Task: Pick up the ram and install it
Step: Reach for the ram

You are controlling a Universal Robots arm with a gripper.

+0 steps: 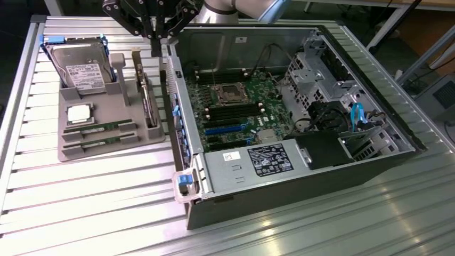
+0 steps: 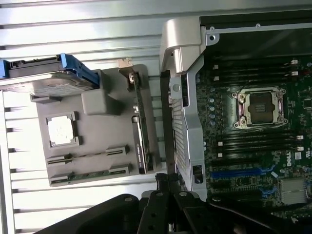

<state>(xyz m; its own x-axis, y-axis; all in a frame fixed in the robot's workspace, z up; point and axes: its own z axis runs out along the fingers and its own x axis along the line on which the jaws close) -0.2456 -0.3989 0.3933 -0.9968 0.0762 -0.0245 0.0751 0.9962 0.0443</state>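
Two ram sticks lie in slots at the near end of a grey tray (image 1: 106,156): one ram (image 1: 99,128) and a second ram (image 1: 99,142) beside it, thin green strips. In the wrist view they are the ram (image 2: 87,157) and the ram (image 2: 90,174) on the tray (image 2: 97,105). My gripper (image 1: 157,36) hangs high above the tray's far end, by the open computer case's wall, shut with nothing in it. Its black fingers (image 2: 163,187) rise over the case edge in the wrist view. The motherboard's black memory slots (image 1: 229,110) flank the empty processor socket (image 2: 259,108).
The tray also holds a silver hard drive (image 1: 84,66) in a blue frame, a square processor chip (image 1: 80,114) and an upright card (image 1: 146,96). The open case (image 1: 235,176) fills the exterior view's right, with cables and a power supply (image 1: 270,160). Slatted metal table (image 1: 85,208) lies around.
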